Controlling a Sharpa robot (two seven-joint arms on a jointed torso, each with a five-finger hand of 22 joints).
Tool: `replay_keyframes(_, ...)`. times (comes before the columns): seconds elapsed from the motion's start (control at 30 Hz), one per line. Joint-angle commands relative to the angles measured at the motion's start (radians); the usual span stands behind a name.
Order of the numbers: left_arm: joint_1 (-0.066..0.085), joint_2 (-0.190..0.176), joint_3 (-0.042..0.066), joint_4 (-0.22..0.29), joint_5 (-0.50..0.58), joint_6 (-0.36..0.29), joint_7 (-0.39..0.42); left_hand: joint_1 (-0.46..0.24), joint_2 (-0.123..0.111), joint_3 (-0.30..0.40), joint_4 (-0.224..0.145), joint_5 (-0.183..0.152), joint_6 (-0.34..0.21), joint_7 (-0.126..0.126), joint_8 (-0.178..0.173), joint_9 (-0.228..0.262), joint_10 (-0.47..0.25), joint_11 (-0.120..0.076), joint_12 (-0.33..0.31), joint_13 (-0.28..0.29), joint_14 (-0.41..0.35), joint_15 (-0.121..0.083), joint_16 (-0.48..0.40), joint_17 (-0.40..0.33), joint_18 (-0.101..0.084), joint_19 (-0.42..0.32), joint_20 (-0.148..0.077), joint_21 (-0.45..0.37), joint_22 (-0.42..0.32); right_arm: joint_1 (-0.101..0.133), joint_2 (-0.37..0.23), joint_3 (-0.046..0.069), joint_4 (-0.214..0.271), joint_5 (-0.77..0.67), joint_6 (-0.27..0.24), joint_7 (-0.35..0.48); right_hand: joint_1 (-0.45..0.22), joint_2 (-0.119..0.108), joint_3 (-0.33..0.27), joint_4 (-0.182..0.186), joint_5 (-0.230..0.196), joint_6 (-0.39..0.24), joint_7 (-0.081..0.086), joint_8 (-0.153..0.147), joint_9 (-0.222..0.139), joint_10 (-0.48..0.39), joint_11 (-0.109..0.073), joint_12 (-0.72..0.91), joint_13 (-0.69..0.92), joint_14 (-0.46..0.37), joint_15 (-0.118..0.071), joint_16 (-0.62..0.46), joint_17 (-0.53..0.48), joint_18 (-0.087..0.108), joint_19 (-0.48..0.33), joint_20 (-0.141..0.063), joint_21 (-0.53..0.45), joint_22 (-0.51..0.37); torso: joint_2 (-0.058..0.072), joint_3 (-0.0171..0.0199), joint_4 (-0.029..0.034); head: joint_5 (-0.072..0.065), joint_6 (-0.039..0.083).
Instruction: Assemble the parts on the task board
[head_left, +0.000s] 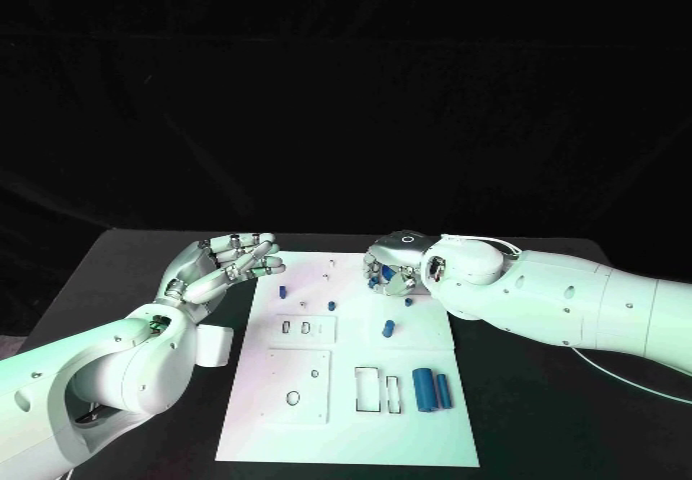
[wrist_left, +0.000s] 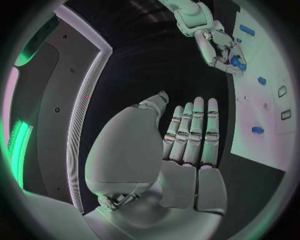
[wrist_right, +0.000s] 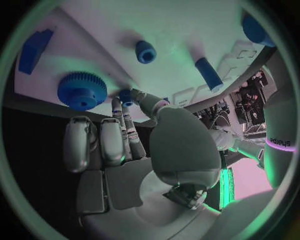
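Observation:
The white task board (head_left: 346, 420) lies in the middle of the black table. My right hand (head_left: 400, 262) hovers over its far edge with the fingers curled down. Thumb and fingertips (wrist_right: 120, 107) pinch a small blue part (wrist_right: 127, 95). Beside those fingertips a blue gear (wrist_right: 82, 90) lies on the board, with a blue block (wrist_right: 35, 47) further out. My left hand (head_left: 228, 262) is raised off the board's far left corner, fingers partly curled and close together, holding nothing. Its palm (wrist_left: 187, 150) faces sideways.
Small blue pegs (head_left: 283, 293) (head_left: 330, 301) and a short blue pin (head_left: 388, 326) stand on the board. Two blue cylinders (head_left: 433, 390) lie at its right edge beside empty rectangular slots (head_left: 375, 388). A white box (head_left: 214, 345) sits left of the board, fixed to my left wrist.

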Motion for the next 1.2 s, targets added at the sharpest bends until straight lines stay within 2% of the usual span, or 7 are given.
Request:
replay_keyframes(0.03, 0.002, 0.0, 0.001, 0.003, 0.005, 0.015, 0.002, -0.005, -0.006, 0.002, 0.001, -0.004, 0.006, 0.014, -0.006, -0.001, 0.006, -0.001, -0.005, -0.002, 0.006, -0.001, 0.006, 0.001, 0.006, 0.008, 0.001, 0.005, -0.001, -0.001, 0.0, 0.0, 0.001, -0.018, 0.019, -0.009, 0.008, 0.004, 0.009, 0.003, 0.001, 0.012, 0.0, 0.008, 0.003, 0.01, 0.0, 0.007, 0.001, 0.029, 0.003, 0.008, 0.004, -0.02, 0.007, 0.0, 0.006, 0.005, 0.001, -0.001, 0.0023, -0.001, 0.0)
replay_keyframes(0.23, 0.002, 0.0, 0.001, 0.002, 0.006, 0.017, 0.001, -0.006, -0.005, 0.003, 0.002, -0.004, 0.005, 0.015, -0.006, -0.001, 0.006, -0.001, -0.006, -0.002, 0.005, -0.001, 0.006, 0.001, 0.006, 0.008, 0.0, 0.005, -0.001, -0.002, 0.001, 0.0, 0.004, -0.018, 0.007, -0.005, 0.02, 0.02, 0.032, 0.006, -0.029, 0.033, -0.007, 0.022, 0.015, 0.031, -0.007, 0.012, 0.001, 0.029, -0.002, 0.024, 0.017, -0.024, 0.016, -0.003, 0.023, 0.031, 0.003, -0.0017, 0.0047, -0.005, 0.0)
replay_keyframes(0.3, 0.002, 0.0, 0.001, 0.002, 0.006, 0.017, 0.0, -0.006, -0.005, 0.003, 0.002, -0.004, 0.005, 0.015, -0.006, -0.001, 0.006, -0.001, -0.006, -0.002, 0.005, -0.001, 0.006, 0.001, 0.006, 0.008, 0.0, 0.005, -0.001, -0.003, 0.001, 0.0, 0.005, -0.018, -0.004, -0.004, 0.03, 0.046, 0.051, 0.013, -0.067, 0.061, -0.02, 0.044, 0.031, 0.059, -0.017, 0.02, 0.005, 0.03, -0.011, 0.033, 0.024, -0.027, 0.024, -0.008, 0.036, 0.051, 0.004, -0.0024, 0.0057, -0.006, 0.0)
replay_keyframes(0.37, 0.002, 0.0, 0.001, 0.002, 0.006, 0.018, -0.001, -0.006, -0.005, 0.003, 0.002, -0.004, 0.005, 0.015, -0.006, -0.001, 0.006, -0.001, -0.006, -0.002, 0.005, -0.001, 0.006, 0.001, 0.006, 0.008, 0.0, 0.005, -0.001, -0.003, 0.001, 0.0, 0.006, -0.018, -0.02, -0.007, 0.033, 0.053, 0.057, 0.014, -0.079, 0.064, -0.022, 0.048, 0.035, 0.064, -0.019, 0.021, 0.006, 0.029, -0.012, 0.034, 0.023, -0.028, 0.025, -0.01, 0.037, 0.054, 0.004, -0.0025, 0.0065, -0.006, -0.001)
replay_keyframes(0.5, 0.002, 0.0, 0.001, 0.001, 0.007, 0.019, -0.003, -0.008, -0.004, 0.004, 0.003, -0.004, 0.005, 0.015, -0.007, -0.002, 0.005, 0.0, -0.008, -0.002, 0.005, -0.001, 0.006, 0.002, 0.006, 0.009, 0.0, 0.005, -0.002, -0.004, -0.002, 0.0, 0.01, -0.018, -0.072, -0.018, 0.051, 0.088, 0.091, 0.015, -0.11, 0.074, -0.028, 0.072, 0.062, 0.096, -0.029, 0.025, 0.011, 0.028, -0.021, 0.041, 0.027, -0.031, 0.033, -0.018, 0.05, 0.075, 0.004, -0.0033, 0.0079, -0.007, -0.001)
replay_keyframes(0.87, 0.002, 0.001, 0.001, -0.007, 0.009, 0.019, -0.008, -0.008, -0.003, 0.005, 0.003, -0.004, 0.004, 0.015, -0.008, -0.002, 0.005, 0.0, -0.009, -0.002, 0.005, -0.001, 0.006, 0.002, 0.006, 0.009, 0.0, 0.005, -0.002, -0.002, -0.001, 0.002, 0.04, -0.018, -0.164, -0.049, 0.051, 0.08, 0.104, 0.009, -0.114, 0.07, -0.03, 0.093, 0.088, 0.11, -0.033, 0.019, 0.013, 0.028, -0.023, 0.047, 0.029, -0.036, 0.045, -0.022, 0.065, 0.101, 0.005, -0.0049, 0.0124, -0.007, 0.01)
replay_keyframes(1.2, 0.002, 0.005, 0.001, -0.005, 0.01, 0.022, -0.011, -0.007, -0.003, 0.007, 0.001, -0.005, 0.003, 0.016, -0.009, -0.003, 0.004, 0.0, -0.011, -0.002, 0.005, -0.001, 0.007, 0.003, 0.006, 0.01, 0.0, 0.005, -0.002, 0.003, 0.061, 0.004, -0.008, -0.025, -0.272, -0.094, 0.048, 0.075, 0.105, 0.008, -0.114, 0.063, -0.029, 0.097, 0.096, 0.107, -0.032, 0.013, 0.013, 0.027, -0.023, 0.047, 0.025, -0.036, 0.044, -0.023, 0.065, 0.102, 0.008, -0.008, 0.0156, -0.011, 0.024)
